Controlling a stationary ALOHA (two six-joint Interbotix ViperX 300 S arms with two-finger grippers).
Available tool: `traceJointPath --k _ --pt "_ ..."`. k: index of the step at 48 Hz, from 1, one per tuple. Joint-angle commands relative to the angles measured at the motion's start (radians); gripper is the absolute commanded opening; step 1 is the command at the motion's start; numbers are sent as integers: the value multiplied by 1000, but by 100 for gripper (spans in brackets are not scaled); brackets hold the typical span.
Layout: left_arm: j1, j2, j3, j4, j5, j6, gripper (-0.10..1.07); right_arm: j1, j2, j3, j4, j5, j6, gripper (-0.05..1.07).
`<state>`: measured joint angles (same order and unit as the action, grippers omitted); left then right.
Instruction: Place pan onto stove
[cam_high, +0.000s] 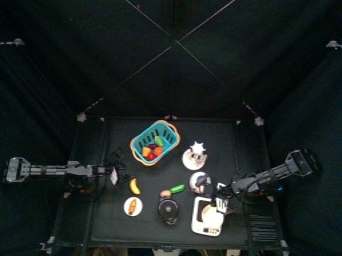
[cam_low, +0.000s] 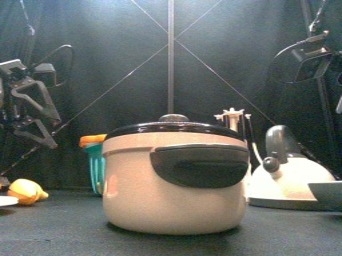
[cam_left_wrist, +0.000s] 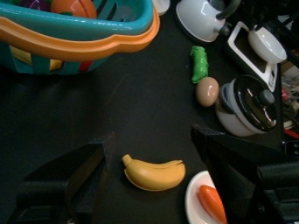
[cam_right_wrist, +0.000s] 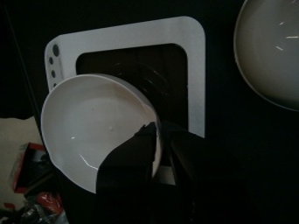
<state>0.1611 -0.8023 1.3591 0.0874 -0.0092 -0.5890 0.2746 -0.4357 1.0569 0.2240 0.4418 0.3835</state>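
Observation:
The white pan (cam_right_wrist: 93, 122) lies over one corner of the white stove (cam_right_wrist: 128, 39), which has a dark top and small dark knobs along one side. My right gripper (cam_right_wrist: 152, 144) is shut on the pan's rim. In the top view the pan (cam_high: 210, 208) and stove (cam_high: 206, 222) are at the table's front right, with the right gripper (cam_high: 222, 203) beside them. I cannot tell whether the pan rests on the stove or hangs just above it. My left gripper (cam_left_wrist: 146, 144) is open and empty above the banana (cam_left_wrist: 155, 172), at the table's left (cam_high: 118, 181).
A teal and orange basket (cam_high: 154, 141) stands at the back. A white utensil stand with a star-shaped top (cam_high: 197, 153), a white kettle (cam_high: 199, 181), a dark-lidded pot (cam_high: 168, 208), a green piece (cam_left_wrist: 198, 63), an egg (cam_left_wrist: 207, 90) and a carrot plate (cam_high: 134, 206) surround the stove.

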Motion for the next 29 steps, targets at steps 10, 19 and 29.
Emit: traceJointPath --k 10,19,29 --pt "3 2 -12 3 0 2 101 -32 11 -28 -6 -25 -2 56" --pt "2 2 -12 3 0 2 101 -32 6 -35 -5 -29 -3 57" --pt "3 2 -12 3 2 0 101 -28 -12 -38 -6 -29 -2 75"
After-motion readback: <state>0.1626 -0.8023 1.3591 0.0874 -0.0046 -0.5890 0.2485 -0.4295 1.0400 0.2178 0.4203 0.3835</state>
